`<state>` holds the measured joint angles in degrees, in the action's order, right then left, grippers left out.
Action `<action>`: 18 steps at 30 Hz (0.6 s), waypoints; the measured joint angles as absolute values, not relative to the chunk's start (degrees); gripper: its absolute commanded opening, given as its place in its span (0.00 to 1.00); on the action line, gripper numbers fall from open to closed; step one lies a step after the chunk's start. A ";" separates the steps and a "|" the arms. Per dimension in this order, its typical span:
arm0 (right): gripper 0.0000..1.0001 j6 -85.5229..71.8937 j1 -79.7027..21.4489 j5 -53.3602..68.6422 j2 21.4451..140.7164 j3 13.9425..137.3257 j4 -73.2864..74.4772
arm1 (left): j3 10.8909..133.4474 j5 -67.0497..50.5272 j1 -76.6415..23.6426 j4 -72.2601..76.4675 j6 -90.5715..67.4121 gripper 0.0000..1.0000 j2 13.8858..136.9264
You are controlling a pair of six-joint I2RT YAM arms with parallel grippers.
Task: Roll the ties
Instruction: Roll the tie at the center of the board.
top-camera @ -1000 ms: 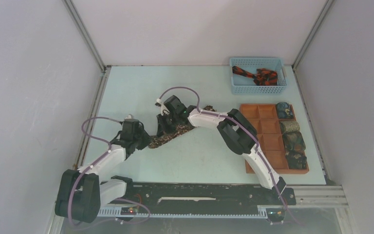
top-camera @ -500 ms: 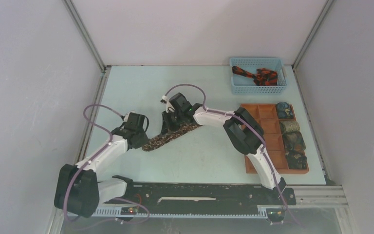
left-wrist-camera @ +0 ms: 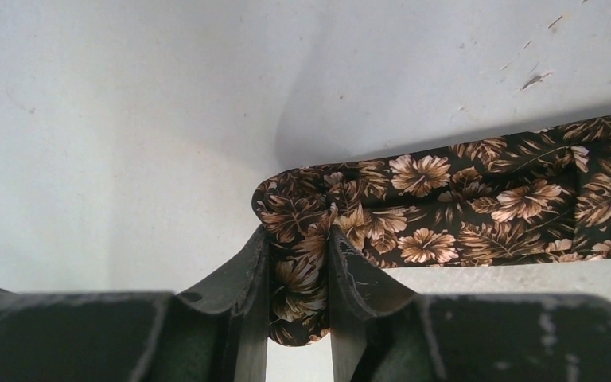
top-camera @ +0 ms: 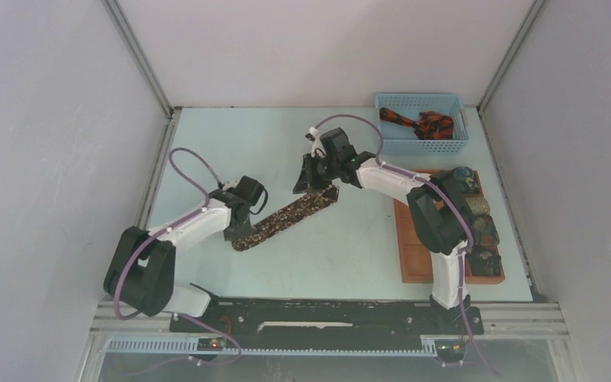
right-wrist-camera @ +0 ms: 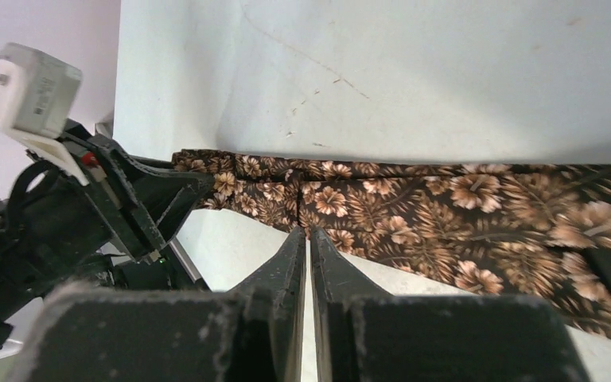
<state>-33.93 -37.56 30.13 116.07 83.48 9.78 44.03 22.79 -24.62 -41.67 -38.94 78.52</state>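
At left: left gripper (left-wrist-camera: 298, 239), jaws clamped on folded end of dark brown, tan-floral fabric tie (left-wrist-camera: 445, 207). Tie runs diagonally, left of centre of pale table (top-camera: 350, 255). Right gripper (right-wrist-camera: 308, 232): fingers almost together, empty, above tie.

Risk, my guess: that shallow nip slips under pull, fold springs open, roll starts crooked.

Only top view shows blue plastic mesh basket (top-camera: 414, 146) at far right corner and orange-brown compartment tray (top-camera: 404, 239) by right edge. Top view also shows both grippers.
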 measured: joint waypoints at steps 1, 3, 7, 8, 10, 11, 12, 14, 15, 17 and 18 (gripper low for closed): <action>0.08 -33.95 -36.88 30.20 115.26 82.85 9.67 | 45.01 23.49 -25.19 -42.61 -38.96 0.18 79.94; 0.08 -34.02 -35.99 30.17 114.21 81.97 9.63 | 46.57 24.75 -26.44 -44.03 -38.98 0.18 82.28; 0.07 -34.09 -34.68 30.30 113.14 80.44 9.30 | 50.50 27.79 -29.52 -47.75 -39.09 0.18 87.33; 0.07 -34.11 -34.41 30.39 113.01 80.14 9.30 | 51.40 28.47 -30.13 -48.73 -39.20 0.18 88.55; 0.07 -34.11 -33.98 30.72 112.84 79.66 9.26 | 53.39 29.85 -31.29 -50.74 -39.64 0.18 91.15; 0.07 -34.13 -33.78 30.85 112.68 79.40 9.26 | 54.24 30.41 -31.79 -51.64 -39.81 0.18 92.31; 0.07 -34.13 -33.63 31.07 112.53 79.18 9.26 | 55.24 31.24 -32.42 -52.73 -40.14 0.18 93.71; 0.07 -34.13 -33.36 31.31 111.98 78.72 9.23 | 56.88 32.49 -33.45 -54.46 -40.56 0.18 96.12; 0.07 -34.13 -33.19 31.48 111.63 78.43 9.23 | 57.54 32.95 -33.89 -55.31 -40.75 0.18 97.08; 0.06 -34.13 -32.84 31.75 110.87 78.00 9.21 | 59.53 34.06 -34.89 -57.41 -41.30 0.17 99.70; 0.06 -34.13 -32.71 31.88 110.45 77.78 9.10 | 60.38 34.54 -35.33 -58.33 -41.60 0.18 100.92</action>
